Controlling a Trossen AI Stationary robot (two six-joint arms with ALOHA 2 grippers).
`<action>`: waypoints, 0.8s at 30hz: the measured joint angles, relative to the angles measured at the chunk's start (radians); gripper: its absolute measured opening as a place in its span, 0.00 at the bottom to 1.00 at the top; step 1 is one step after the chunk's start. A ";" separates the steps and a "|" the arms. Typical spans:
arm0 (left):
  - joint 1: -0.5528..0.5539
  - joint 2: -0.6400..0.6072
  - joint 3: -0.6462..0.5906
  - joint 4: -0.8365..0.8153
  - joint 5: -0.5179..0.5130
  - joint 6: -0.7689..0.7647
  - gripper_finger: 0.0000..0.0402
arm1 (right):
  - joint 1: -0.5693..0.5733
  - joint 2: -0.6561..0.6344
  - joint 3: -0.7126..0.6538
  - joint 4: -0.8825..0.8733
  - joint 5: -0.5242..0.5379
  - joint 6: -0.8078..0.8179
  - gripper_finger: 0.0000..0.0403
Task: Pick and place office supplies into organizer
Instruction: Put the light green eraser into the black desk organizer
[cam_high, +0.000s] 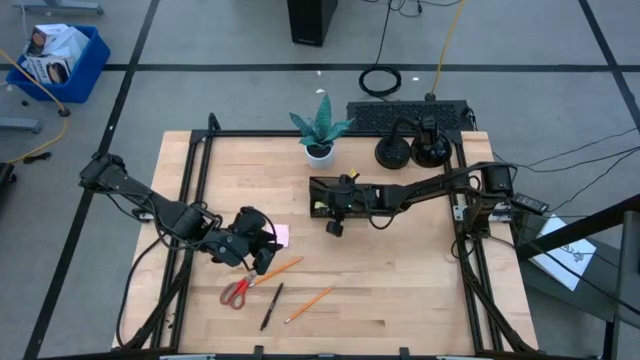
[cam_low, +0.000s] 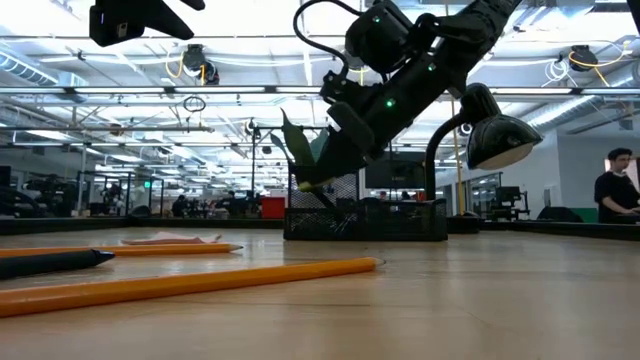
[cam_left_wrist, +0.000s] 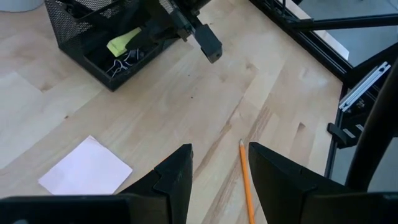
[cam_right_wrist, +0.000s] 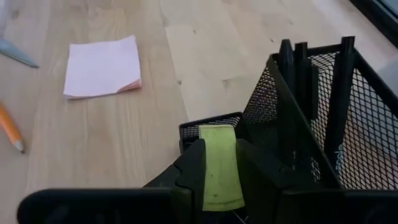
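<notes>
Two jaws — right (cam_right_wrist: 219, 180) gripping yellow-green sticky-note pad over organizer (cam_right_wrist: 311, 124) (left (cam_left_wrist: 219, 171) parted, empty).

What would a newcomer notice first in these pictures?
First, the right gripper holding a yellow-green sticky-note pad over the low front section of the organizer, near the table's middle. Next, the left gripper, open and empty, hovering above a pencil with the pink pad beside it. Scissors, a pen and another pencil lie loose toward the front edge.
</notes>
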 joint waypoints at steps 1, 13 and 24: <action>0.000 0.000 0.000 0.000 0.000 0.000 0.40 | -0.002 0.000 0.000 0.000 0.000 0.001 0.18; 0.000 0.000 0.000 0.002 0.000 -0.003 0.40 | -0.004 0.000 0.000 -0.009 0.003 0.007 0.18; 0.000 0.000 0.000 0.003 0.000 -0.007 0.40 | -0.004 0.000 0.000 -0.007 0.022 0.021 0.35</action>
